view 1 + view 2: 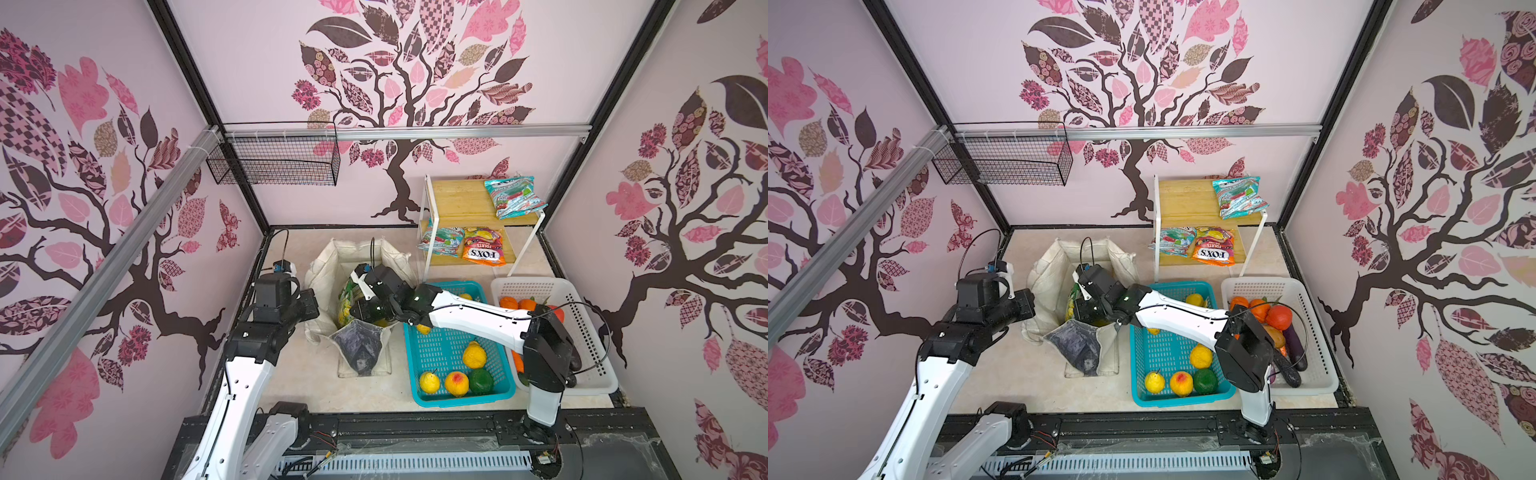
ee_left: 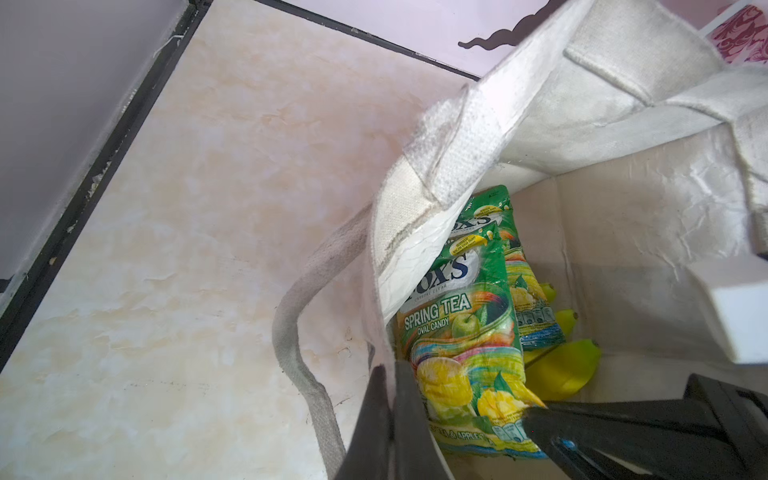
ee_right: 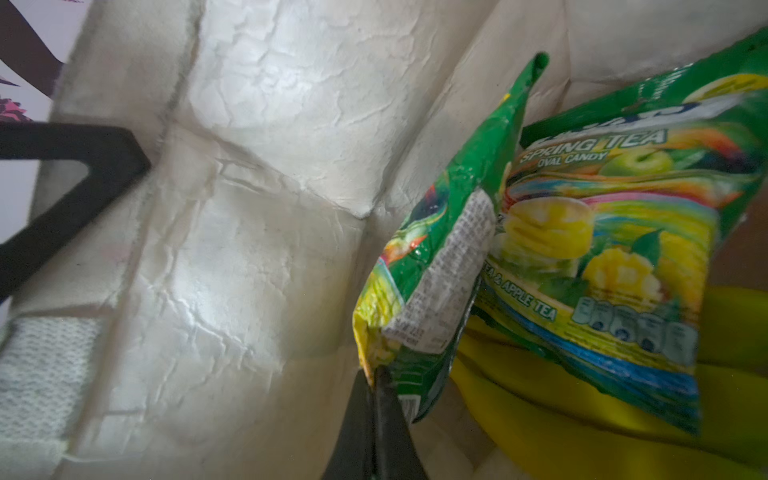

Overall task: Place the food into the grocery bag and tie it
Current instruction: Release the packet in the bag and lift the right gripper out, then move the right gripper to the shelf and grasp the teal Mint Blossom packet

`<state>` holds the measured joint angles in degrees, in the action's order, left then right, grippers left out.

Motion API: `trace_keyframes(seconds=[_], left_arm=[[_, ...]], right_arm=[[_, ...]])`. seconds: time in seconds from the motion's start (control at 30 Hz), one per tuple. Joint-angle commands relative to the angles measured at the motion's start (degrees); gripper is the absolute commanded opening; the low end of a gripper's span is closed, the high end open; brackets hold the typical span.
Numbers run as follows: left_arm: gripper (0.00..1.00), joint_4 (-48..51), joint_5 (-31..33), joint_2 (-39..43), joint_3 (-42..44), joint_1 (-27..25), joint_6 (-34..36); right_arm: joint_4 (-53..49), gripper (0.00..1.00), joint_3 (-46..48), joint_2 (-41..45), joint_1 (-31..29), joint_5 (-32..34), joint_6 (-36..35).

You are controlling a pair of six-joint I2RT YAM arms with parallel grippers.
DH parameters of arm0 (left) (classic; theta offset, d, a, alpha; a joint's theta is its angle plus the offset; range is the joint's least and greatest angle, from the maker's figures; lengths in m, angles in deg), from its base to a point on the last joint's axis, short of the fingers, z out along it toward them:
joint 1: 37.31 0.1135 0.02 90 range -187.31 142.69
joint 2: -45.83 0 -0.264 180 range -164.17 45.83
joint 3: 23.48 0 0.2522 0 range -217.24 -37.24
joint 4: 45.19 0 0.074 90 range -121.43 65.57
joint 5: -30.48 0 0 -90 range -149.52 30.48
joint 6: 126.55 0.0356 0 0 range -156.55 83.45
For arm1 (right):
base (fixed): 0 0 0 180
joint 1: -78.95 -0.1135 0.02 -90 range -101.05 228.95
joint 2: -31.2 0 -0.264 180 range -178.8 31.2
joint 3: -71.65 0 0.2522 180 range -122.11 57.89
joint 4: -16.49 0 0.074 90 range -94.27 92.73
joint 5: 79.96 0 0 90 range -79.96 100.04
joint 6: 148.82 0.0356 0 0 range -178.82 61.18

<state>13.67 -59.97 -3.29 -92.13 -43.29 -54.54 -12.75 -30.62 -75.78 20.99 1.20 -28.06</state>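
Grocery bag (image 1: 324, 270) stands mid-floor with its mouth wide open. The right gripper (image 3: 376, 374) is down inside it, jaws pressed together on the bottom corner of a green FOX'S packet (image 3: 436, 249), which hangs upright close to the pale lining.

At the bag's 9 o'clock side, the left gripper (image 2: 390, 368) pinches the canvas rim, fingers closed with cloth between them.

Also inside the bag, a second green packet (image 2: 525, 291) leans just behind the held one. The banana bunch (image 2: 561, 370) lies on the bottom beneath both.

At 4 o'clock from the bag is the teal basket (image 1: 457, 401). It holds a yellow pear-shaped fruit (image 1: 429, 382), a peach-coloured one (image 1: 456, 383), a dark green one (image 1: 481, 381) and a knobbly yellow one (image 1: 473, 355).

At that basket's 3 o'clock, just beside it, the white basket (image 1: 1320, 386) holds oranges (image 1: 1258, 311), a red round one (image 1: 1279, 318) and a dark purple aubergine (image 1: 1296, 349).

At 1 o'clock from the bag stands the wooden shelf (image 1: 457, 199). A teal packet (image 1: 515, 197) lies on the top tier. Another teal packet (image 1: 440, 241) and an orange FOX'S packet (image 1: 484, 247) lie on the lower one.
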Motion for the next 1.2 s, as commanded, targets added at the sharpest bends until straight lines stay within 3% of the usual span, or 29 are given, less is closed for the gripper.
trace_keyframes(seconds=[0.0,0.1,0.23,0.3,0.33,0.37,0.4,0.5,0.63,0.73,0.83,0.93,1.0,1.1,1.17], left_arm=[[0.0,-1.2,-0.4,0.4,1.3,0.1,0.2],[0.0,-1.2,0.0,0.3,1.4,0.2,0.2],[0.0,-1.3,-0.3,0.2,1.4,0.2,0.2],[0.0,-1.2,-0.1,0.0,1.4,0.1,0.2],[0.0,-1.1,-0.1,-0.2,1.3,0.1,0.3],[0.0,-1.0,-0.1,-0.3,1.3,0.2,0.3],[0.0,-1.0,0.0,-0.3,1.3,0.2,0.3],[0.0,-0.9,0.7,-0.2,1.3,0.2,0.3],[0.0,-0.9,0.9,-0.3,1.3,0.2,0.4],[0.0,-0.6,1.4,-0.7,1.2,0.2,0.4],[0.0,-0.5,1.7,-0.4,1.2,0.2,0.4],[0.0,-0.3,2.8,-0.1,1.2,0.1,0.3],[0.0,-0.2,2.7,-0.1,1.1,0.2,0.3],[0.0,-0.2,2.9,0.1,1.2,0.2,0.3],[0.0,-0.1,2.8,0.1,1.1,0.1,0.3]], right_arm=[[-5.1,0.13,-2.1,2.7,-0.1,1.3,-1.7],[-7.5,0.25,-3.7,2.7,-0.1,1.9,-2.3],[-8.6,0.57,-5.7,3.7,-0.1,5.3,-2.3],[-10.3,0.66,-7.9,3.8,-0.1,6.4,-2.1],[-11.1,0.79,-8.7,3.9,-0.1,7.3,-1.8],[-11.4,0.82,-8.9,4.5,-0.1,8.7,-1.5],[-11.7,0.98,-8.8,5.2,-0.1,10.1,-1.2],[-10.6,1.0,-6.0,8.7,-0.2,14.8,-0.3],[-8.5,1.0,-3.2,13.8,-0.2,30.2,0.6],[-8.1,1.0,-4.6,16.3,-0.2,33.0,-7.9],[-7.5,1.0,-3.8,20.5,-0.1,37.6,-11.4],[-4.3,1.0,-0.4,26.4,0.2,33.2,-23.3],[-1.6,1.0,2.1,30.1,0.5,33.0,-26.7],[-5.8,1.0,0.1,33.3,5.8,31.1,-22.9],[-9.5,1.0,-1.9,34.4,12.5,27.3,-19.6]])
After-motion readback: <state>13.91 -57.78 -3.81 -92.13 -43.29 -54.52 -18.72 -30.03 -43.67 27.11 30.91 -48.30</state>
